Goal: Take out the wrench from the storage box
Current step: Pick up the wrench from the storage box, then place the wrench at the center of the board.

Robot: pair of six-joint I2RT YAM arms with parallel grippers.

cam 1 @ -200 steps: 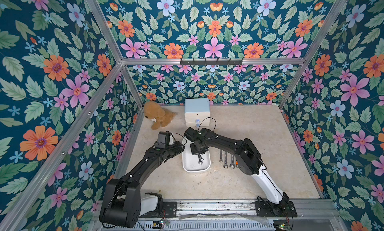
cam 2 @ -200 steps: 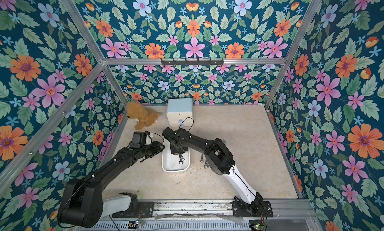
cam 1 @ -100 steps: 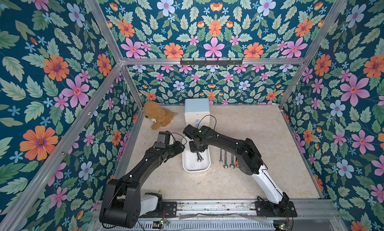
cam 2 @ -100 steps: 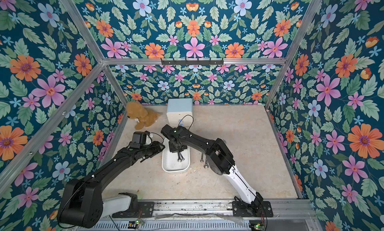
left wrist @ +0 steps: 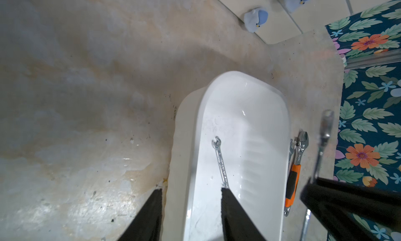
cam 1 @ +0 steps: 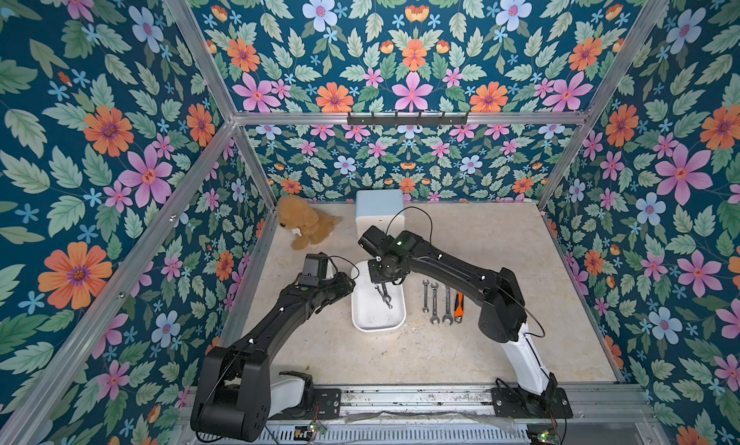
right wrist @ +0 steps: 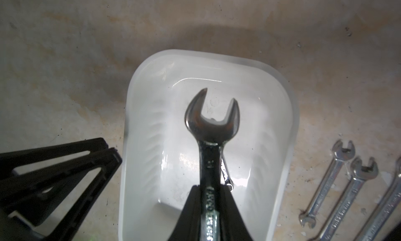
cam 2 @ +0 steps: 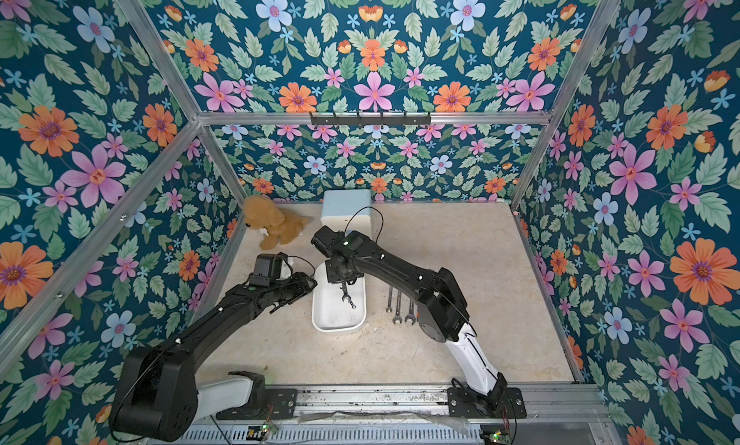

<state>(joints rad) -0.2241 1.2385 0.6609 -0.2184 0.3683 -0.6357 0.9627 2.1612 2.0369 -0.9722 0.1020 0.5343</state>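
Observation:
My right gripper (right wrist: 210, 186) is shut on the shaft of a steel wrench (right wrist: 211, 125), whose open-ended head hangs over the white storage box (right wrist: 152, 99). In both top views this gripper (cam 1: 382, 281) (cam 2: 344, 281) hovers above the box's far half. A thinner wrench (left wrist: 220, 159) lies flat on the box floor. My left gripper (left wrist: 192, 189) is part open astride the box's long left wall, with one finger outside and one inside. The held wrench (left wrist: 324, 138) shows blurred at the edge of the left wrist view.
Three wrenches (cam 1: 436, 301) and an orange-handled adjustable wrench (cam 1: 459, 303) lie in a row on the table right of the box (cam 1: 372, 319). A white cabinet with a pale blue top (cam 1: 378, 207) and a brown plush dog (cam 1: 304, 227) stand at the back.
The right gripper has risen clearly with the wrench in it. The left arm and the box have stayed where they were.

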